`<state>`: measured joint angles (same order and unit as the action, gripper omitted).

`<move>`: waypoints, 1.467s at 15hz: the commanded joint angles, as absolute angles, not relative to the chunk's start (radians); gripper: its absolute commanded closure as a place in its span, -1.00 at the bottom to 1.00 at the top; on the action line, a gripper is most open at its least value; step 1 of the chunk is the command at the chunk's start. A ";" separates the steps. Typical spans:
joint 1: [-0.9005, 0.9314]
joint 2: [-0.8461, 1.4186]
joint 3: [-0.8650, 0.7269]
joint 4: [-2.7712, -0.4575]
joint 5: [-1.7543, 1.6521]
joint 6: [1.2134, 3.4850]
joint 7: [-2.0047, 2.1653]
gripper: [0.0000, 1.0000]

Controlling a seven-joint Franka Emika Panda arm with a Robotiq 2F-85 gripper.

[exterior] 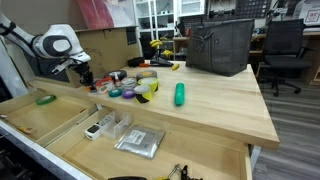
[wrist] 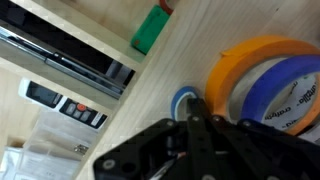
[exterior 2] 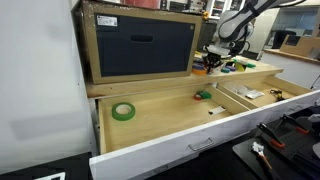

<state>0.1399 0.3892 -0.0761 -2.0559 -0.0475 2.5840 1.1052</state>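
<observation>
**Where the tape rolls lie, a narrow claw**

Although its fingertips partly cover what lies under them, the claw (wrist: 194,113) shows plainly in the wrist view. Its two black fingers are drawn nearly together, with only a thin seam between them. Their tips sit at the near edge of a small blue tape roll (wrist: 183,99) lying flat on the pale wooden table (exterior: 220,105). Whether they pinch its rim I cannot tell.

Just beside that small roll is a wide orange tape roll (wrist: 240,55), and a larger blue tape roll (wrist: 290,95) sits inside or against it. Past the table's edge, an open drawer holds a white keypad device with dark buttons (wrist: 65,105). A green block (wrist: 150,30) lies on bare wood beyond the dark rails.

In both exterior views the claw (exterior: 82,72) (exterior 2: 212,60) hangs low near the middle of the table's front edge, among the cluster of rolls. In an exterior view a green cylinder (exterior: 180,93) lies on its side near them, and a dark grey fabric bin (exterior: 220,45) stands well apart. A clear plastic bag (exterior: 138,142) rests in the drawer. In an exterior view a bright green tape ring (exterior 2: 123,111) lies flat in the wide drawer, below a wooden box with a black front (exterior 2: 140,45).
</observation>
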 commanded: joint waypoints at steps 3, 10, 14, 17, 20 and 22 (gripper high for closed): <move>0.146 0.406 -0.081 -2.037 -0.028 2.566 1.122 1.00; 0.150 0.381 -0.084 -2.061 -0.032 2.583 1.129 1.00; 0.148 0.367 -0.081 -2.071 -0.028 2.584 1.125 1.00; 0.147 0.358 -0.080 -2.079 -0.025 2.577 1.125 1.00; 0.146 0.346 -0.078 -2.089 -0.022 2.580 1.122 1.00; 0.147 0.335 -0.078 -2.096 -0.023 2.580 1.123 1.00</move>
